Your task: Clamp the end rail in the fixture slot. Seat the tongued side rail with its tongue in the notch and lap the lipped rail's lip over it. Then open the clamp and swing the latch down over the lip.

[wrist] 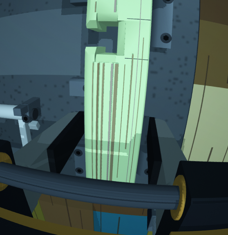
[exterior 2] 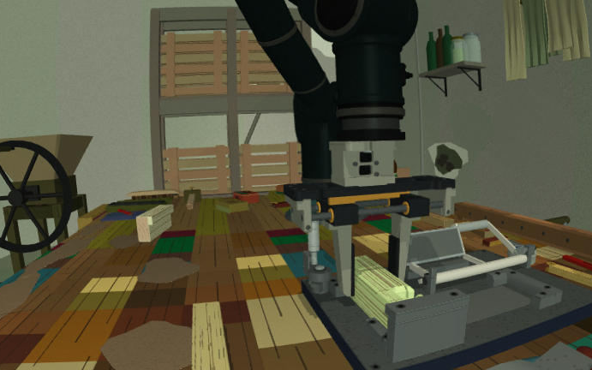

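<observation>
The pale green end rail [exterior 2: 380, 285] [wrist: 114, 98] lies in the slot along the near-left edge of the grey fixture plate [exterior 2: 454, 313], and its notch [wrist: 108, 39] shows at the far end in the wrist camera. My gripper [exterior 2: 371, 276] [wrist: 116, 149] straddles the rail's other end from above; it is open and holds nothing. The latch frame with its white bar [exterior 2: 477, 269] stands raised to the right of the rail. A grey block [exterior 2: 426, 322] sits at the plate's front edge. A light wooden rail [exterior 2: 154, 222] lies far left on the bench.
The patchwork wooden bench [exterior 2: 173, 285] stretches left and back, with small blocks at its far end. A black handwheel [exterior 2: 15, 198] stands at the left, crates on a rack behind. A wooden beam [exterior 2: 546, 232] runs along the right edge.
</observation>
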